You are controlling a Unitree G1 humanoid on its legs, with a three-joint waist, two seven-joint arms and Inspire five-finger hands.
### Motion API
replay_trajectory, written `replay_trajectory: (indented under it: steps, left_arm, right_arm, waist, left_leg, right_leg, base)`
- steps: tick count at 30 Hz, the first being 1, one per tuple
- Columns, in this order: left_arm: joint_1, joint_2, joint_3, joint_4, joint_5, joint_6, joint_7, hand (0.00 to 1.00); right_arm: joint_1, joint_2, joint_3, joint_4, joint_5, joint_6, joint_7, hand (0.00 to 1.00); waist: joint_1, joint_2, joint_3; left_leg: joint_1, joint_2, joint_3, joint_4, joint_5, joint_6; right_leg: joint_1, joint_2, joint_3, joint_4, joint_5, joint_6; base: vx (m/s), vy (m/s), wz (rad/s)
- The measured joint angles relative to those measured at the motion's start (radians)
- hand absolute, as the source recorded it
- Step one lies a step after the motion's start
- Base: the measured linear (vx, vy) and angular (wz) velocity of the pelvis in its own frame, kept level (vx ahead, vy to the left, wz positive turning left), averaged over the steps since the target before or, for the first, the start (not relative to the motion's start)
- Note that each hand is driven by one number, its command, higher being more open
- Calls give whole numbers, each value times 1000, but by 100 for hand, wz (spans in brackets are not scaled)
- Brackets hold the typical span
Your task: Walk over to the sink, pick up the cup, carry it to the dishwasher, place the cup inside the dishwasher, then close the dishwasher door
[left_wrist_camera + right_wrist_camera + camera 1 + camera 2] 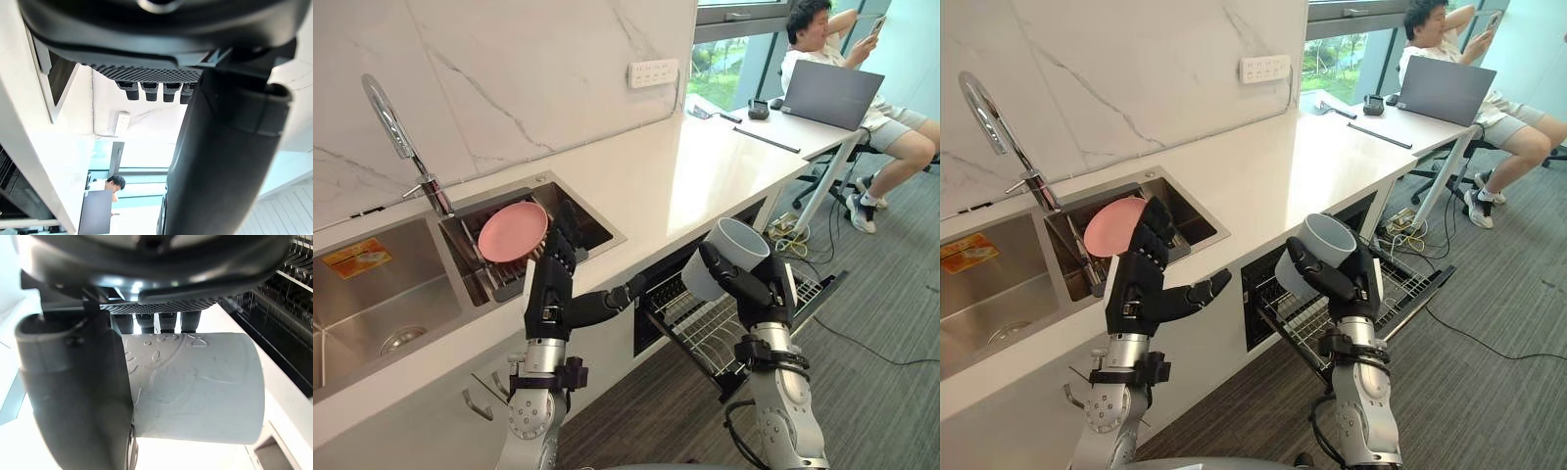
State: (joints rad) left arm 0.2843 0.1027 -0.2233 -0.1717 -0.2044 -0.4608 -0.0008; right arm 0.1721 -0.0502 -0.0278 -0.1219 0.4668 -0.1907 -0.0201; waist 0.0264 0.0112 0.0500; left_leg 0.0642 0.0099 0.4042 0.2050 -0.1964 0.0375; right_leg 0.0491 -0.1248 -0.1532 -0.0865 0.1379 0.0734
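A grey cup (732, 253) is held in the air by my right hand (756, 290), fingers and thumb curled round it (195, 391). It hangs just above the dishwasher's pulled-out wire rack (705, 328), in front of the counter's edge. Only the floor (818, 289) lies beyond the rack. My left hand (553, 279) is raised over the counter's front edge near the sink (568, 211), fingers straight, thumb out, holding nothing.
A pink plate (512, 232) leans in the small sink basin beside a chrome tap (396, 132). A larger steel basin (382, 304) lies at the left. A person (842, 69) sits with a laptop (827, 93) at the counter's far end; a cable runs over the floor.
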Motion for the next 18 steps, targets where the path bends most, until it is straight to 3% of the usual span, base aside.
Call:
replay_trajectory:
  steps: [4, 7, 12, 18]
  left_arm:
    - [34, 6, -8, 3, -85, 48, -138, 100]
    - [56, 22, -41, 37, -89, 74, -180, 100]
    - [58, 32, -76, 122, -55, 115, -187, 100]
    - [62, 36, -79, 276, -20, 167, -131, 100]
  right_arm:
    - [23, -3, -40, 0, -1, 0, 5, 0]
    - [42, -17, -56, 0, -1, 0, 9, 0]
    - [56, -31, -67, 0, -12, 0, 21, 0]
    - [74, -40, -85, 49, -82, 0, 35, 0]
  waist:
    - [-3, -2, 14]
    - [-8, -1, 19]
    - [-16, -2, 24]
    - [-15, -4, 25]
  left_leg:
    - [0, 2, 3, 0, -2, 0]
    - [-1, 3, 8, 2, -3, 1]
    - [-9, 4, 12, 7, -6, 3]
    - [-15, 6, 14, 14, -12, -5]
  right_leg:
    - [-2, 2, 4, -2, -3, 1]
    - [-6, 4, 12, -4, -3, 2]
    - [-16, 5, 18, -4, -3, 3]
    - [-21, 5, 21, -5, -4, 3]
  base:
    - [0, 0, 0]
    - [0, 0, -6]
    - [0, 0, -3]
    - [-15, -4, 0]
